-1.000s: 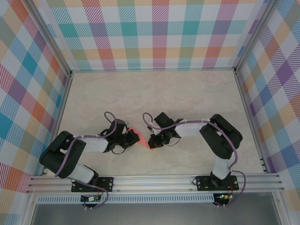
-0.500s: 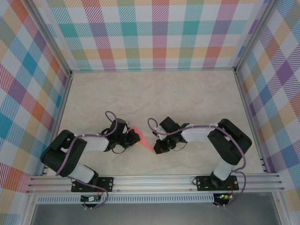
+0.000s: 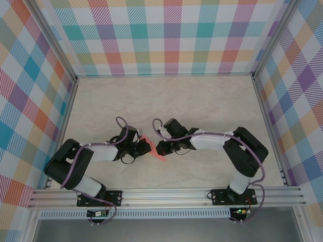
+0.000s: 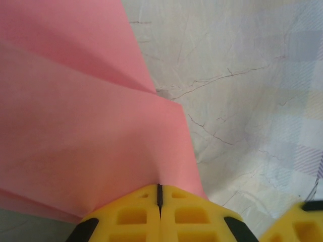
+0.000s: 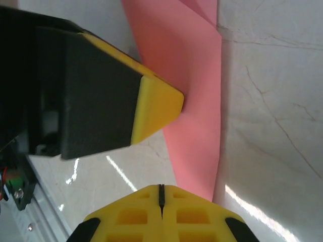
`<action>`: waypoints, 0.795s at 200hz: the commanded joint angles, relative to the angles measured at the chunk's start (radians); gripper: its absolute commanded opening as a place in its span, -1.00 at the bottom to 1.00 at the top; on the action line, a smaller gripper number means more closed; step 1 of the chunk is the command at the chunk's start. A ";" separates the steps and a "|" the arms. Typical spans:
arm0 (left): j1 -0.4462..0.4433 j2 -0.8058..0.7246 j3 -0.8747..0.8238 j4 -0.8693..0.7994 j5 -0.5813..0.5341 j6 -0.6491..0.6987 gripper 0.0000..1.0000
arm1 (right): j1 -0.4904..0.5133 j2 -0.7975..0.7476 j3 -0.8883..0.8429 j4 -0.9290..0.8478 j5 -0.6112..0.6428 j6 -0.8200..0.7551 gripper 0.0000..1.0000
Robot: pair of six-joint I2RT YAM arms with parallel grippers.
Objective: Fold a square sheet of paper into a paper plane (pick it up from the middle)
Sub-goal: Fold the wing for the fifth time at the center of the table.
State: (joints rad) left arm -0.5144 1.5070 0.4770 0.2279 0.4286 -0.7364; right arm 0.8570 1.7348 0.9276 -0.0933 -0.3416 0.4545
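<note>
Left gripper (image 4: 159, 194) pinches salmon-pink paper (image 4: 75, 126), creased into overlapping folded layers

A pale, stone-look table top (image 3: 171, 101) sits inside three tall walls (image 3: 171, 35) checked in pink, teal, orange and purple. A silver metal rail (image 3: 166, 194) edges the front.

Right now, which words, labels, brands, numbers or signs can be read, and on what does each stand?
No text can be read.
The pink paper is plain; the left end effector and the right end effector bear no print; the checked walls and the marbled table show pattern alone.
Board on the front rail: too small to read.
</note>
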 commanded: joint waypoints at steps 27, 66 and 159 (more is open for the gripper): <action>0.007 0.040 0.035 -0.027 0.012 0.072 -0.93 | 0.010 0.064 0.002 0.042 -0.010 0.026 -1.00; 0.007 0.045 0.033 -0.043 -0.007 0.066 -0.94 | 0.012 0.064 -0.059 0.031 -0.055 0.019 -1.00; 0.007 0.067 0.023 -0.108 -0.058 0.061 -0.96 | 0.012 -0.100 -0.275 -0.061 -0.099 -0.049 -1.00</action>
State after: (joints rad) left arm -0.5144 1.5345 0.5076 0.2020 0.4408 -0.6903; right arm 0.8593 1.6775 0.7189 -0.0010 -0.3965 0.4530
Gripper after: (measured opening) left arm 0.040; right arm 0.045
